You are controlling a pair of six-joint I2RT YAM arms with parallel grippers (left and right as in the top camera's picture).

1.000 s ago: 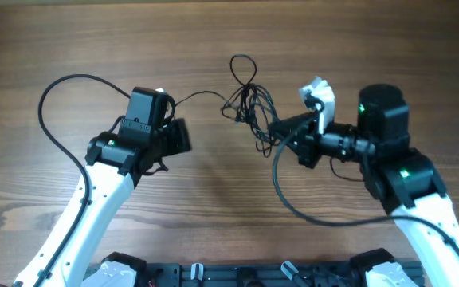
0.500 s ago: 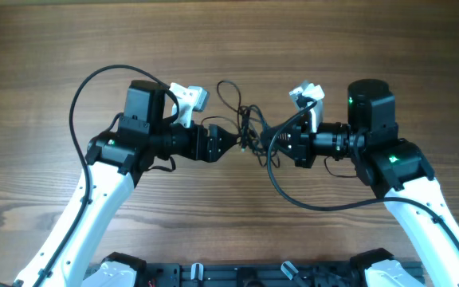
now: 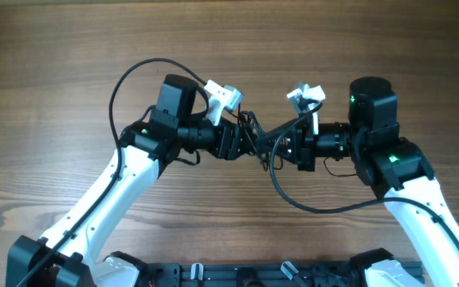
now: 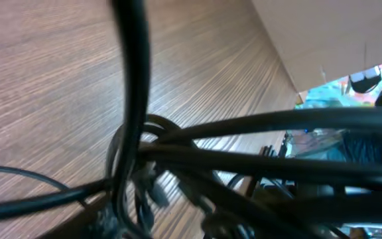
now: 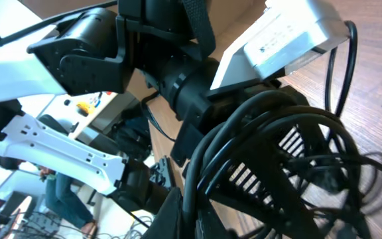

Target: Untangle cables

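Note:
The thin black cables hang as one tangle between my two grippers at the middle of the table. My right gripper is shut on the bundle from the right and holds it off the wood; in the right wrist view the looped wires run through its jaws. My left gripper is pushed into the tangle from the left, and it also shows in the right wrist view. In the left wrist view blurred wires fill the frame and hide its fingers.
The wooden table lies beneath. A thick black arm cable loops above the left arm, and another hangs below the right arm. The two wrists are close together, with their white cameras almost facing each other.
My left arm has swung in from the left and right up to the tangle. The right gripper has stayed nearly still with the cables in it.

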